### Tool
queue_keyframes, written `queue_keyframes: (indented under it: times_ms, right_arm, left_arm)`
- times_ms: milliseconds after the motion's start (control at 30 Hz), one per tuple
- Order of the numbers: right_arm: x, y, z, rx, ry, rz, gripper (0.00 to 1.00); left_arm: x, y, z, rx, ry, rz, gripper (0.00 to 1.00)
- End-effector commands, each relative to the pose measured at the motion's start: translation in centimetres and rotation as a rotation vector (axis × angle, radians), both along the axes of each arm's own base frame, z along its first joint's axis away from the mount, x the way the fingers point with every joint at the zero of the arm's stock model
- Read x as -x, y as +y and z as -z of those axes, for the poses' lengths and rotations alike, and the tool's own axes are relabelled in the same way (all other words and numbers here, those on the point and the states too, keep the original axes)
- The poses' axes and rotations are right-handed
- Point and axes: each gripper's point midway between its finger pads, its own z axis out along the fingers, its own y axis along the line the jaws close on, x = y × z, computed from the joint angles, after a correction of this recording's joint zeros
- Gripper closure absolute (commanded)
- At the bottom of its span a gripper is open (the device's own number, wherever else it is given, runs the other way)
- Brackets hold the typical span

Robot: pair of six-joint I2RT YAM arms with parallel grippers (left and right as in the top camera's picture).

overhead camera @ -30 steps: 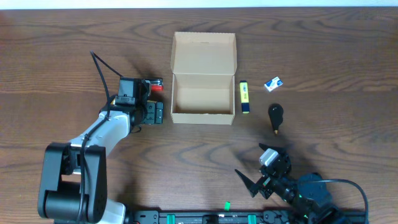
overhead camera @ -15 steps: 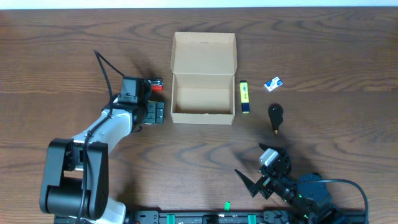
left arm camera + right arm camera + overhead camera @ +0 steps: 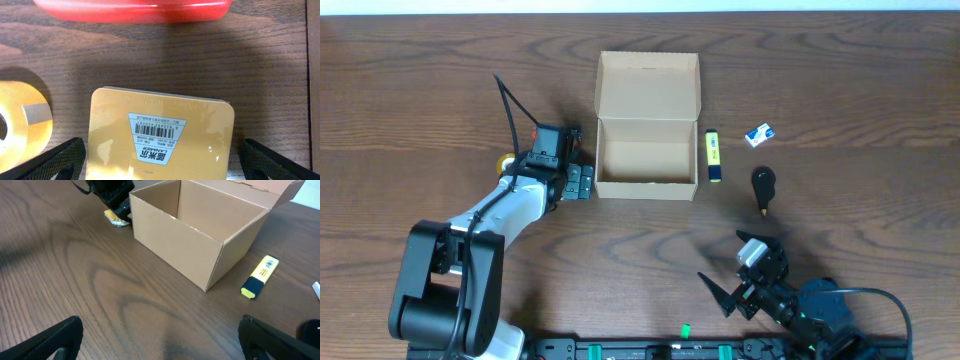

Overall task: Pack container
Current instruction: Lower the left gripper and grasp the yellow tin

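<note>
The container (image 3: 646,190) is a tan cardboard box at the table's middle, its flap lid open toward the back and its inside bare; the right wrist view shows its front wall (image 3: 175,245). My left gripper (image 3: 565,165) is just left of the box. It stands open (image 3: 160,167), with one finger (image 3: 60,160) on each side of a yellow square pad (image 3: 160,135) that lies flat with a barcode label. The pad (image 3: 116,219) sits by the box's front left corner. My right gripper (image 3: 735,272) hangs open (image 3: 160,347) over bare wood near the front edge.
A yellow tape roll (image 3: 20,120) (image 3: 505,160) lies left of the pad, and a red item (image 3: 132,9) lies just beyond it. Right of the box are a yellow highlighter (image 3: 713,155) (image 3: 260,276), a small blue-and-white item (image 3: 759,134) and a black pointed object (image 3: 762,188).
My left arm has moved right, toward the box, uncovering the tape roll and covering the red item in the overhead view. The right arm has not moved.
</note>
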Motion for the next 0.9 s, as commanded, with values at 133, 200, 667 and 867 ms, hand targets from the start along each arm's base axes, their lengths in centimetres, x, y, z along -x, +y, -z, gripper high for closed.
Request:
queue_keyframes:
  times_ms: [133,200,667,867]
  right_arm:
    - [0.2,0.2,0.1,-0.010,0.008,-0.008,0.01]
    - [0.2,0.2,0.1,-0.010,0.008,-0.008,0.02]
    - [0.2,0.2,0.1,-0.010,0.008,-0.008,0.01]
    - [0.2,0.2,0.1,-0.010,0.008,-0.008,0.01]
  left_arm:
    - [1.3,0.8,1.5,-0.034,0.061,-0.030,0.00]
    - [1.4,0.6,1.7,-0.027,0.067,-0.026,0.00]
    - [2.1,0.2,3.2,-0.005,0.119,-0.021,0.00]
    - [2.1,0.2,3.2,-0.005,0.121,-0.021,0.28]
